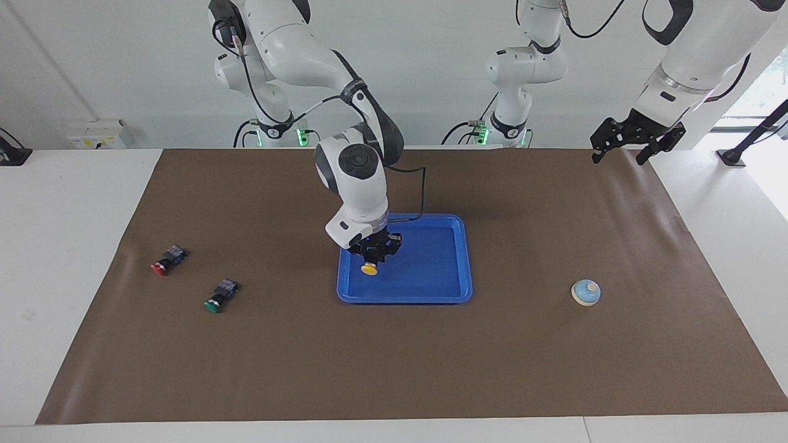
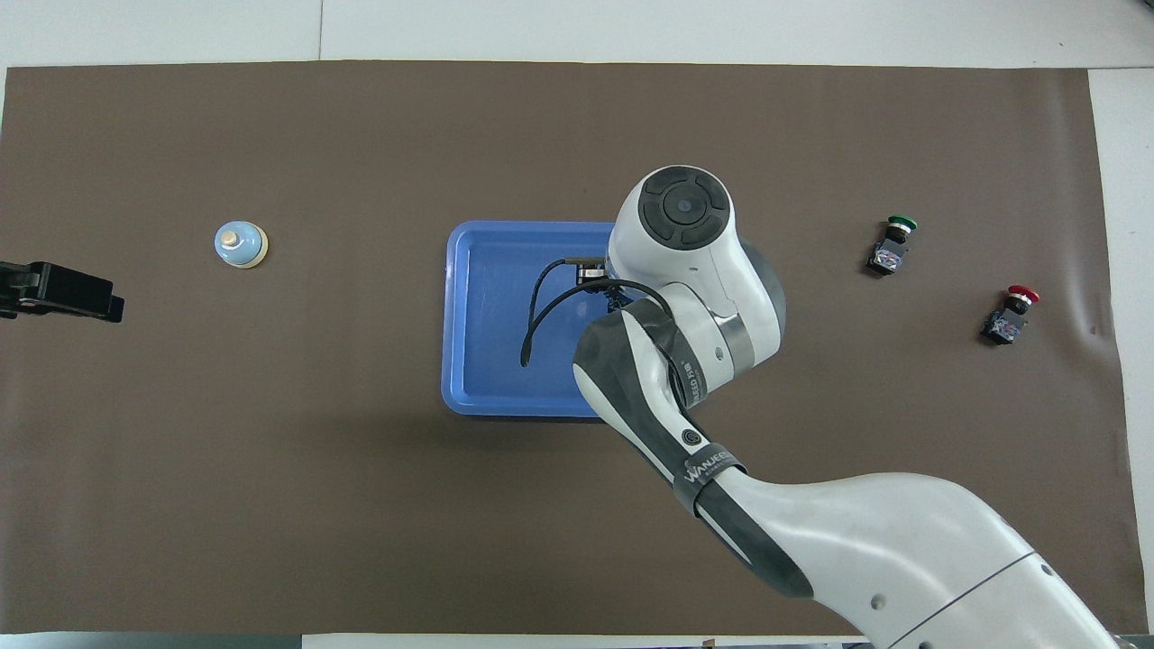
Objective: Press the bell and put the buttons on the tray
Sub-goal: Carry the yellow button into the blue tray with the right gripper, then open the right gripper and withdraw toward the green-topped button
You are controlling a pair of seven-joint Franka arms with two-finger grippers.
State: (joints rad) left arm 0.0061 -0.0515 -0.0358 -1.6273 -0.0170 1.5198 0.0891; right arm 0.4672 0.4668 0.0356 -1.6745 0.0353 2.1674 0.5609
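Held clear of the tray floor: yellow button [image 1: 369, 269], level, cap pointing away from the robots, pinched in the right claw [image 1: 373, 257], which is clamped tight on its black body. Over the blue tray [image 1: 431, 294], toward the right arm's end of it; in the overhead view hidden under the arm's wrist. Resting on the brown mat [image 1: 394, 369] at the right arm's end of the bench: green button [image 1: 220, 296] and red button [image 1: 167, 261], each lying on its side, apart from one another, the red one closer to the mat's edge and a little nearer to the robots. Sitting upright toward the left arm's end, well apart from the tray: bell [image 1: 585, 292]. Waiting high over the middle of the mat's left edge: left claw [image 1: 620, 152], fingers spread wide, gripping nothing.
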